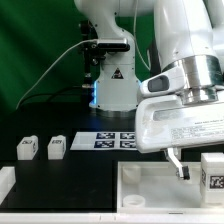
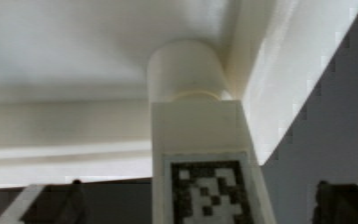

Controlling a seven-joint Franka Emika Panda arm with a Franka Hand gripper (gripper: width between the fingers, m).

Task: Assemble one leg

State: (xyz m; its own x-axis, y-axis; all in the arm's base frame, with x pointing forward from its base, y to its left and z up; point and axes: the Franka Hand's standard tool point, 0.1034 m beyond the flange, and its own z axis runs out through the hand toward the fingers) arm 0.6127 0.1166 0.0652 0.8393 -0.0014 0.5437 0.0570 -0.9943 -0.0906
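Snapshot from the leg build. The hand was hanging low over the big white tray-like piece, which sat at the front of the black tabletop. The leg was between the hand's open fingers, toward the exterior view's right. It sat at that end of the tray piece with a tag facing the camera.

In the wrist view the leg ran straight up the middle of the shot. Its rounded end was tucked into an inner corner of the tray-like piece, and its tag was at the end nearer the camera. Whether it was actually seated in a corner hole, I couldn't tell, since the picture is pretty soft there.

The hand was spread wide. Its dark fingers showed on either side of the leg with a clear gap each way, so it wasn't gripping anything.

Over at the exterior view's left, two more look-alike legs lay side by side on the tabletop, well apart from the hand. The marker board lay flat between them and the hand, right in front of the robot base.
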